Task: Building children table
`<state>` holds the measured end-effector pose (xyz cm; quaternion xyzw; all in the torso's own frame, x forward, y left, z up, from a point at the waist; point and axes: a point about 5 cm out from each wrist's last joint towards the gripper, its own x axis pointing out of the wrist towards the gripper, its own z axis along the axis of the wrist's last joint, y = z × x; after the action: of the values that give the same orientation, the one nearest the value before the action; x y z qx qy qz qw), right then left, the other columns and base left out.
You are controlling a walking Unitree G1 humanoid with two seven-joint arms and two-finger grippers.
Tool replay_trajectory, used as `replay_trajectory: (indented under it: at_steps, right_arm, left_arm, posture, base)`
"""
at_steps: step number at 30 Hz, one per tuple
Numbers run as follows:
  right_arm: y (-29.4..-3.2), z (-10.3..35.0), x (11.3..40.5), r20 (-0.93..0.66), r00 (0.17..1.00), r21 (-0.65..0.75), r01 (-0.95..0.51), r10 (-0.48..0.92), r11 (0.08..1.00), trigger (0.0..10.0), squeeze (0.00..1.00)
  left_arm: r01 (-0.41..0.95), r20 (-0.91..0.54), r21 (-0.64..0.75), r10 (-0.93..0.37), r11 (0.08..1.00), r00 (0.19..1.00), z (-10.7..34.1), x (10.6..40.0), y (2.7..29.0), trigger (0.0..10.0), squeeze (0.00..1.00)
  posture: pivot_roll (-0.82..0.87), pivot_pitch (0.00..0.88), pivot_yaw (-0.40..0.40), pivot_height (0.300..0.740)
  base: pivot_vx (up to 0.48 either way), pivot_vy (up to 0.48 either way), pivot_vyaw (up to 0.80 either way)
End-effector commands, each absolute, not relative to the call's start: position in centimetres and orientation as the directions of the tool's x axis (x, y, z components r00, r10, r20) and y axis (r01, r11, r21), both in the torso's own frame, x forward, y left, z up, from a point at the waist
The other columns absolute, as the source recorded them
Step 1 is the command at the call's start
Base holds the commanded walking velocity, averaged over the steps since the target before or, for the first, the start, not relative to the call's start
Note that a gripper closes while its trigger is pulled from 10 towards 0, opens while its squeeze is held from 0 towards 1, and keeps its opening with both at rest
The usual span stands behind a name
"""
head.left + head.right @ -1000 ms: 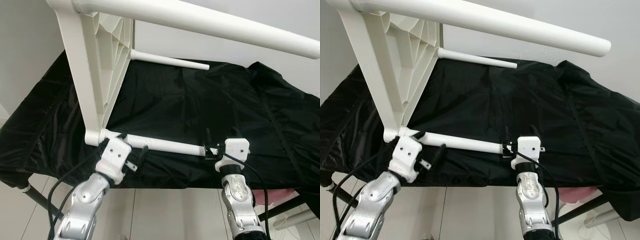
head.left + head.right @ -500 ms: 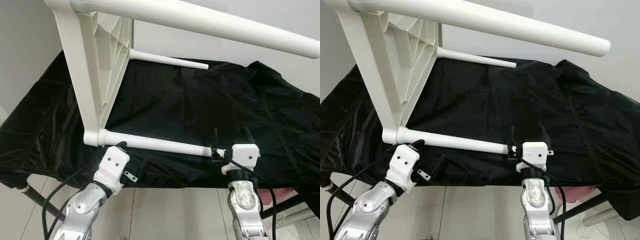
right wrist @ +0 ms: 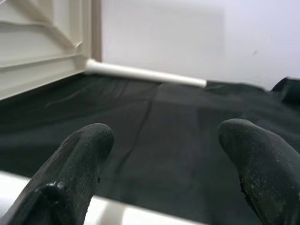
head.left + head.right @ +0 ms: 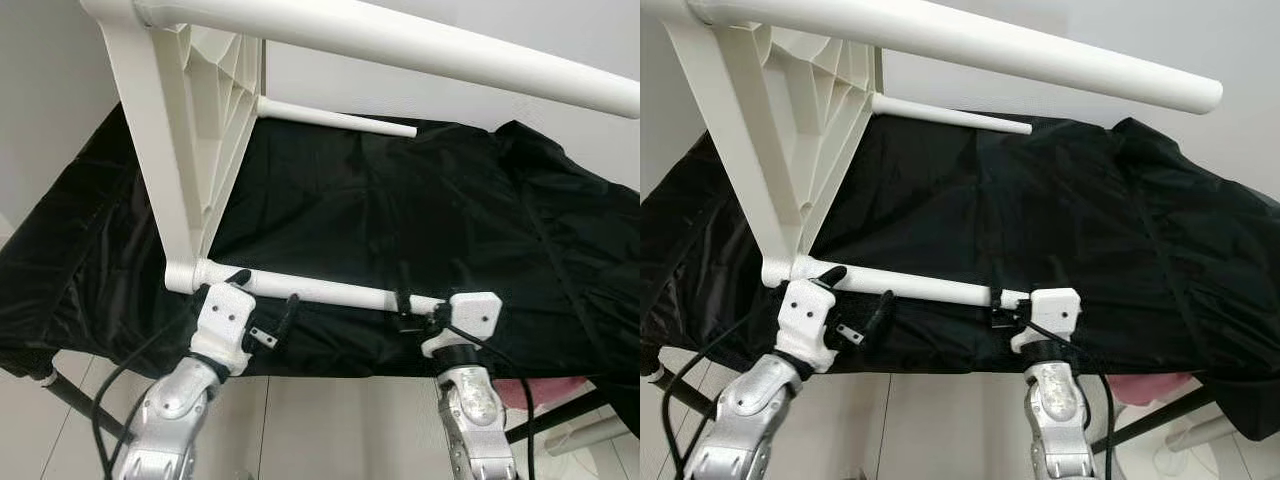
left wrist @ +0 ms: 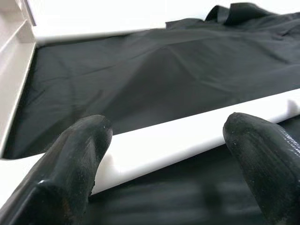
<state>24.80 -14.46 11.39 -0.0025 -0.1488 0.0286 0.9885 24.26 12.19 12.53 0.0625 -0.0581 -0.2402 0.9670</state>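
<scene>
Table: white rigid plastic children's table (image 4: 190,150), tipped on its side, light, slippery.
Grip: near leg (image 4: 320,291), six o'clock.
Left gripper (image 4: 262,305): spread, unclenched.
Right gripper (image 4: 418,305): spread, unclenched.

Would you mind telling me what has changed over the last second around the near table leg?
The left end effector drew back from the near leg, then returned, fingers open around it near the table top. The right end effector slid inward along the leg's free end. The black cloth and far leg stayed put.
</scene>
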Motion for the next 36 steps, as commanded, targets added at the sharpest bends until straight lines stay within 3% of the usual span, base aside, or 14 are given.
replay_trajectory:
  at_steps: [1,5,19,36]
  right_arm:
    - [-14.8,10.7,24.9,0.253,0.967,0.013,-0.044,0.04,0.999,10.0,0.0]
    - [-15.2,10.7,25.7,0.246,0.969,0.006,0.0,-0.001,1.0,10.0,0.0]
    - [-14.3,10.7,25.4,0.216,0.976,0.039,-0.016,0.007,0.999,10.0,0.0]
    - [-13.6,10.8,24.8,0.227,0.974,0.024,-0.032,0.026,0.999,10.0,0.0]
  left_arm:
    - [0.272,0.105,0.128,-0.285,0.954,0.953,12.4,24.8,12.9,10.0,0.0]
    - [0.187,0.103,0.076,-0.194,0.98,0.976,12.4,26.1,13.9,10.0,0.0]
    - [0.154,0.095,-0.046,-0.149,0.987,0.984,12.1,26.6,13.4,10.0,0.0]
    - [0.171,0.08,-0.052,-0.166,0.984,0.983,12.2,27.0,13.0,10.0,0.0]
  posture:
    - [0.05,0.023,-0.068,0.74]
    - [0.03,0.028,-0.066,0.74]
    - [-0.02,0.053,-0.05,0.74]
    - [0.0,0.054,-0.036,0.74]
  base:
    - [0.0,0.0,0.0]
    - [0.0,0.0,0.0]
    - [0.0,0.0,0.0]
    - [0.0,0.0,0.0]
